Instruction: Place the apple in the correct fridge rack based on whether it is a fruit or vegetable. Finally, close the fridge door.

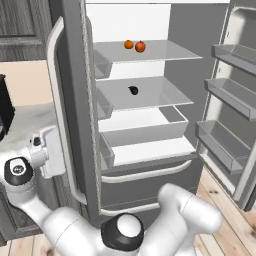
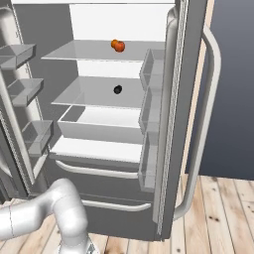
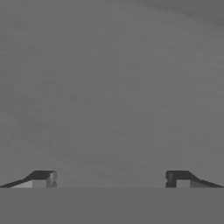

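Your gripper (image 3: 111, 178) stands wide apart, holding nothing, facing a plain grey surface (image 3: 113, 87) just ahead.

text: none readable | labels: none | signs: none

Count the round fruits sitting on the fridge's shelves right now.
2, side by side on the topmost pale grey translucent shelf plate: the small red apple and a paler orange round fruit. A small dark object on the shelf below is too unclear to identify.
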You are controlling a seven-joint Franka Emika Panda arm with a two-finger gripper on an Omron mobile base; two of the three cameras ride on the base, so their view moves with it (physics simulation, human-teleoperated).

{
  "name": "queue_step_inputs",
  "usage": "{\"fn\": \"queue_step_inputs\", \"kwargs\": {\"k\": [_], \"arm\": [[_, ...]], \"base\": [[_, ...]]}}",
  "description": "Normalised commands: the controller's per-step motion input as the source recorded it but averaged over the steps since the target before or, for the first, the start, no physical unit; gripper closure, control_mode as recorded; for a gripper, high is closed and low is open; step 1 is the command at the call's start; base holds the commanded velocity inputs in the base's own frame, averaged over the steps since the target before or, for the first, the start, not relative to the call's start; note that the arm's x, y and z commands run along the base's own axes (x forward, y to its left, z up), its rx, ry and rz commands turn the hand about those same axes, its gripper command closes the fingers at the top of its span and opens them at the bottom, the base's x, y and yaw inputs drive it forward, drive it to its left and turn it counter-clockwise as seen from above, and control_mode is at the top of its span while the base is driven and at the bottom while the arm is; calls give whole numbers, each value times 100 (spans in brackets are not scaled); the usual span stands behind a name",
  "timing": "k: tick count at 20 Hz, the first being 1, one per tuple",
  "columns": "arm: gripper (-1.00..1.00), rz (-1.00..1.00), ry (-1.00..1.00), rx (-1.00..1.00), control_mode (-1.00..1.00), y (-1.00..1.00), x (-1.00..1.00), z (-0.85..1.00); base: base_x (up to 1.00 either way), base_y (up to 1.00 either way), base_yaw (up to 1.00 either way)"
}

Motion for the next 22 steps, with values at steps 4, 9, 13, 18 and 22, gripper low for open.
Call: {"fn": "queue_step_inputs", "kwargs": {"k": [4, 9, 13, 18, 22], "arm": [[-100, -1, -27, 19, -100, -100, 1, 0], [-100, 4, -31, 24, -100, -100, 14, 0], [-100, 16, -26, 28, -100, -100, 45, 0], [-100, 31, -13, 26, -100, -92, 85, 0], [-100, 34, -10, 23, -100, -76, 81, 0]], "base": [[0, 0, 0], [0, 0, 0], [0, 0, 0], [0, 0, 0], [0, 0, 0]]}}
